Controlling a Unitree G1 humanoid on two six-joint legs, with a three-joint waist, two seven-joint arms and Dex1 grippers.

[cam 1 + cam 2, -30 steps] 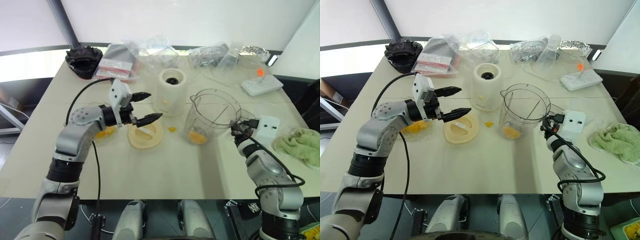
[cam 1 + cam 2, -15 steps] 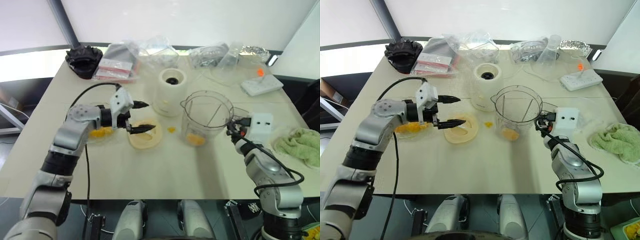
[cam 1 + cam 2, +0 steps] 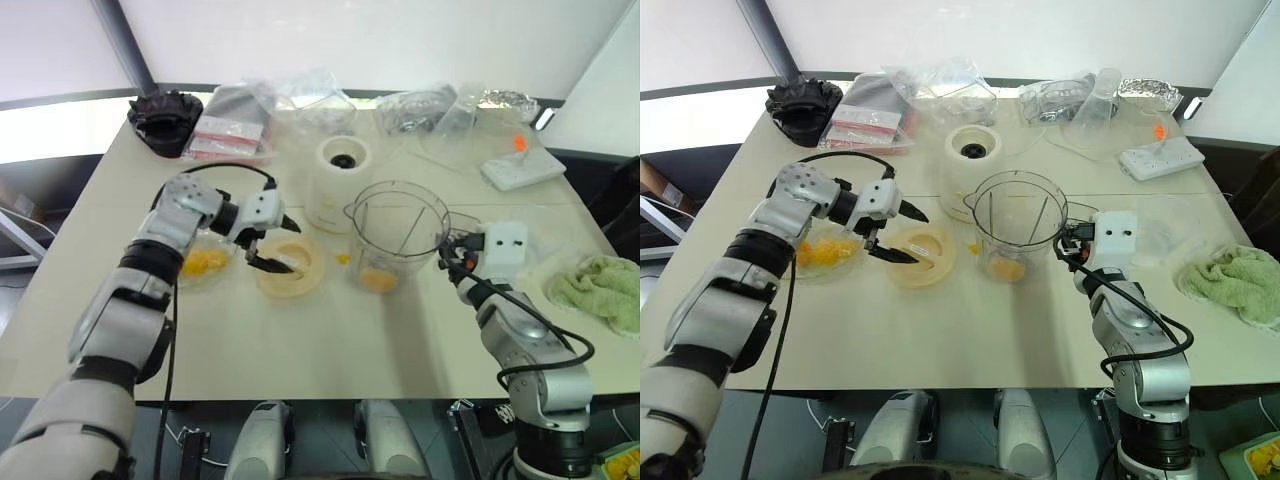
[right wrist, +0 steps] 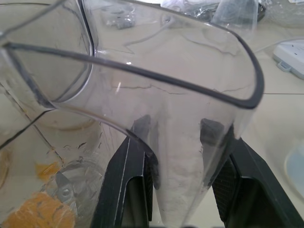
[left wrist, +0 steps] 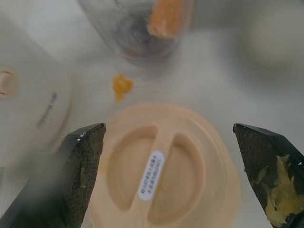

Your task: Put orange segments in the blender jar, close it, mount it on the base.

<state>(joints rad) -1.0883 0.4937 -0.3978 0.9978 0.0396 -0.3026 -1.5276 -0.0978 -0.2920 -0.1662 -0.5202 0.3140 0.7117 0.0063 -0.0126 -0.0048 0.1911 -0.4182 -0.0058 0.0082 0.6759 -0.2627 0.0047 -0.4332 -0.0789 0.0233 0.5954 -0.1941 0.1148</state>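
Note:
The clear blender jar (image 3: 396, 232) stands upright right of the cream-white base (image 3: 340, 183), with orange segments (image 3: 377, 280) at its bottom. My right gripper (image 4: 183, 190) is shut on the jar's handle (image 4: 190, 142), one black finger on each side. My left gripper (image 3: 277, 245) is open and tilted down well above the flat cream lid (image 5: 161, 171), its fingers (image 5: 81, 161) spread to either side of it. One loose orange piece (image 3: 343, 259) lies on the table between lid and jar. More segments sit in a shallow clear bowl (image 3: 205, 263) left of the lid.
Clear plastic bags (image 3: 300, 100), a red-and-white packet (image 3: 230, 135) and a black object (image 3: 165, 110) crowd the table's back edge. A white power strip (image 3: 522, 168) lies at the back right. A green towel (image 3: 600, 290) lies at the right edge.
My left gripper has swung down and turned over the cream lid, still open. My right gripper has slid the jar leftward, closer to the base.

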